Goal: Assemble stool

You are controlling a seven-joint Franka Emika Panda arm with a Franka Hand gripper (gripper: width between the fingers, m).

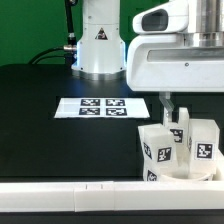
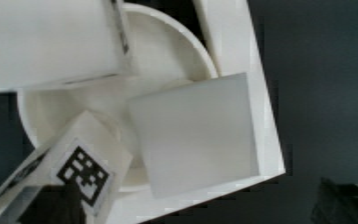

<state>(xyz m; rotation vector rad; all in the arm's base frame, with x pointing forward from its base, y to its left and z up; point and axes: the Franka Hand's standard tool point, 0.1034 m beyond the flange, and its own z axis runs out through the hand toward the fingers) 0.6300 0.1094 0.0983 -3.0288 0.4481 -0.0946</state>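
Note:
The stool's white parts stand crowded at the exterior view's lower right. The round seat [image 1: 186, 176] lies low by the rail. Blocky legs with black-and-white tags stand there: one on the left [image 1: 155, 146], one on the right [image 1: 203, 141], one in the middle [image 1: 180, 136]. My gripper [image 1: 177, 116] hangs straight down over the middle leg, with its fingers at that leg's top. It is open and does not grip the leg. The wrist view is filled by white leg blocks [image 2: 194, 135], a tag [image 2: 82, 170] and the seat's curved rim [image 2: 179, 40]. The fingers are not clear there.
The marker board [image 1: 100, 107] lies on the black table to the exterior view's left of the gripper. A long white rail [image 1: 90, 194] runs along the front edge. The robot's base [image 1: 98, 45] stands at the back.

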